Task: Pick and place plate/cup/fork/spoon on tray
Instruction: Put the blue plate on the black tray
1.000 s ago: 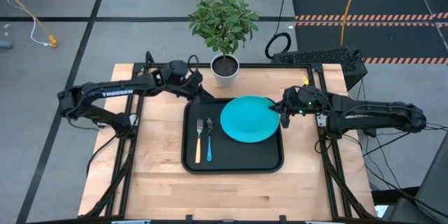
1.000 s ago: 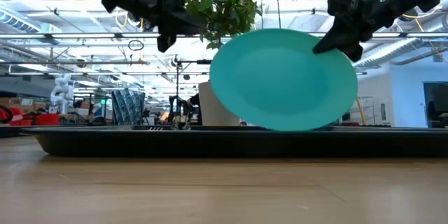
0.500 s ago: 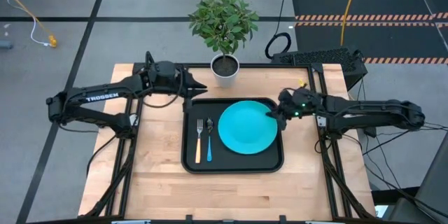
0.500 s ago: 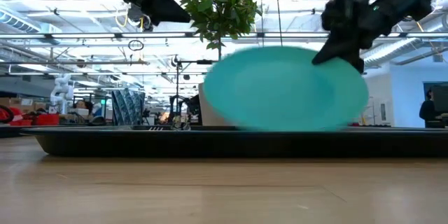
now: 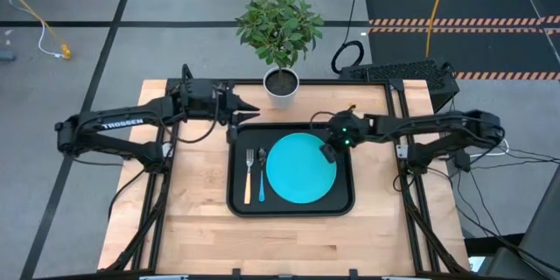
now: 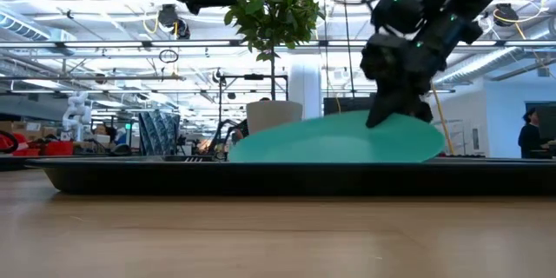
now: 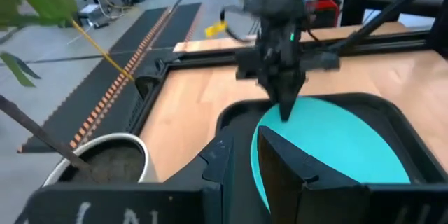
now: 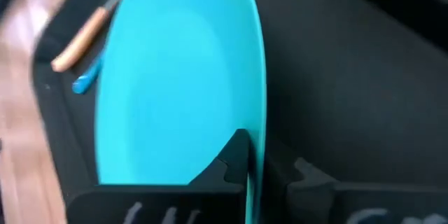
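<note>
Lying lower now than a second ago, the round flat turquoise-blue plate (image 5: 300,168) is held tilted over the large black rectangular tray (image 5: 343,203), beside the orange-handled fork (image 5: 248,178) and blue-handled spoon (image 5: 262,176). Right gripper (image 5: 330,147): reaching inward, fingers pinching the plate's rim. Left gripper (image 5: 247,107): raised beyond the tray's corner, fingers unclear.

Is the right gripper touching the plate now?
Touching. In the right wrist view the right gripper has one finger on each side of the plate rim, clamped on it.
</note>
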Controlling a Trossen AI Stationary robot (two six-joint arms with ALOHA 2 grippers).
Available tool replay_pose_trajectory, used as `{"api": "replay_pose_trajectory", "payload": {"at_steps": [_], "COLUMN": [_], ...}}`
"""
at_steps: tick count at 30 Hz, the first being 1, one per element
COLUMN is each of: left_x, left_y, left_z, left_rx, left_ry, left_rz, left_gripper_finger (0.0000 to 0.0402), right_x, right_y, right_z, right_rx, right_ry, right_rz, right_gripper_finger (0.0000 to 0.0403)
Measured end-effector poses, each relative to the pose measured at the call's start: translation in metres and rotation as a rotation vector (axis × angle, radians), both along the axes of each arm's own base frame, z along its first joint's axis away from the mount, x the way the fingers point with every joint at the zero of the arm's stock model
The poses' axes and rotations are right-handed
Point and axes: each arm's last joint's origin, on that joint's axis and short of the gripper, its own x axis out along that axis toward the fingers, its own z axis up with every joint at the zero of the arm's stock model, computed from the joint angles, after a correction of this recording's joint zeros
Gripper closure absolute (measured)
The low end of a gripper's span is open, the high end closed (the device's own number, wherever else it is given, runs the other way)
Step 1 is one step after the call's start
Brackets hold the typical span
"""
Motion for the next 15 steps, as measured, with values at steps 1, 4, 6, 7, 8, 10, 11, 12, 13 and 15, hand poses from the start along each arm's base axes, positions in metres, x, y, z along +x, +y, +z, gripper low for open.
{"api": "replay_pose_trajectory", "payload": {"at_steps": [1, 4, 6, 7, 8, 10, 11, 12, 13, 15], "left_x": [-0.001, -0.005, -0.007, -0.009, -0.011, -0.014, -0.017, -0.019, -0.022, -0.027], "left_y": [-0.001, -0.004, -0.006, -0.008, -0.009, -0.012, -0.014, -0.015, -0.017, -0.021], "left_z": [0.002, 0.004, 0.003, 0.003, 0.004, 0.006, 0.006, 0.006, 0.007, 0.010], "left_rx": [0.002, 0.002, -0.002, -0.005, -0.007, -0.007, -0.006, -0.005, 0.001, 0.010], "left_ry": [-0.008, -0.006, 0.008, 0.019, 0.025, 0.025, 0.035, 0.044, 0.047, 0.044], "left_rz": [-0.003, -0.009, -0.017, -0.020, -0.024, -0.033, -0.038, -0.042, -0.050, -0.064], "left_gripper_finger": [0.0335, 0.0335, 0.0335, 0.0335, 0.0335, 0.0335, 0.0335, 0.0335, 0.0335, 0.0335], "right_x": [0.001, 0.003, 0.004, 0.004, 0.005, 0.007, 0.008, 0.009, 0.009, 0.009], "right_y": [0.000, -0.001, -0.001, -0.001, -0.001, -0.001, 0.000, 0.000, 0.000, 0.000], "right_z": [-0.004, -0.011, -0.013, -0.013, -0.013, -0.014, -0.014, -0.015, -0.016, -0.017], "right_rx": [0.013, 0.041, 0.055, 0.060, 0.064, 0.071, 0.077, 0.080, 0.087, 0.098], "right_ry": [0.018, 0.048, 0.057, 0.056, 0.049, 0.034, 0.031, 0.033, 0.038, 0.044], "right_rz": [-0.011, -0.036, -0.051, -0.057, -0.063, -0.066, -0.062, -0.061, -0.067, -0.078], "right_gripper_finger": [0.0402, 0.0402, 0.0402, 0.0402, 0.0402, 0.0402, 0.0402, 0.0402, 0.0402, 0.0402]}}
